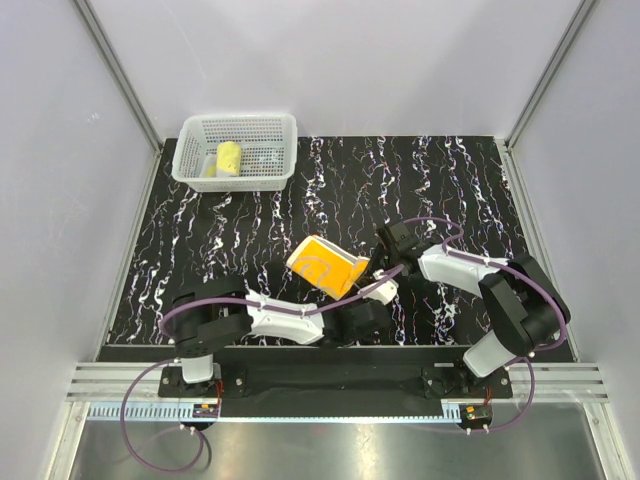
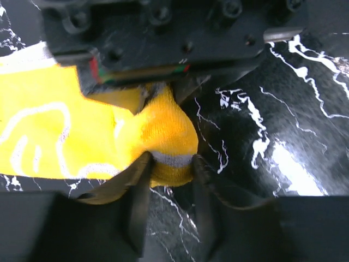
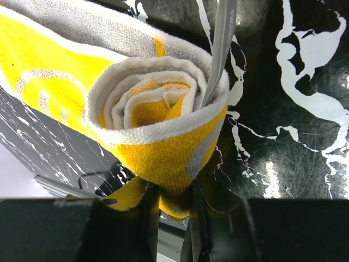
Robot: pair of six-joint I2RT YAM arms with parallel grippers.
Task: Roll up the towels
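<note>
1. The left fingers [image 2: 139, 194] are closed to a narrow gap and pinch a bunched corner of the yellow towel [image 2: 82, 125]. The flat cloth spreads away beyond them and off to one side.
2. The right fingers [image 3: 148, 210] are nearly closed too, nipping the cloth's lower lip. A loose spiral of several turns sits just above their tips, its outer wrap gaping.
3. From above, the towel lies mostly flat to the left of both sets of fingers, near the front of the table [image 1: 450, 180]. It looks partly lifted only at the held end.
4. Handling call: it's light, soft terry with no stiffness. It isn't slippery, but that spiral should spring open the moment the tension goes.
5. The best hold is probably at the roll's end, squeezing through every layer rather than only the outer flap.
6. Well beyond both fingers, the basket [image 1: 237, 120] holds a finished roll [image 1: 229, 158].
</note>
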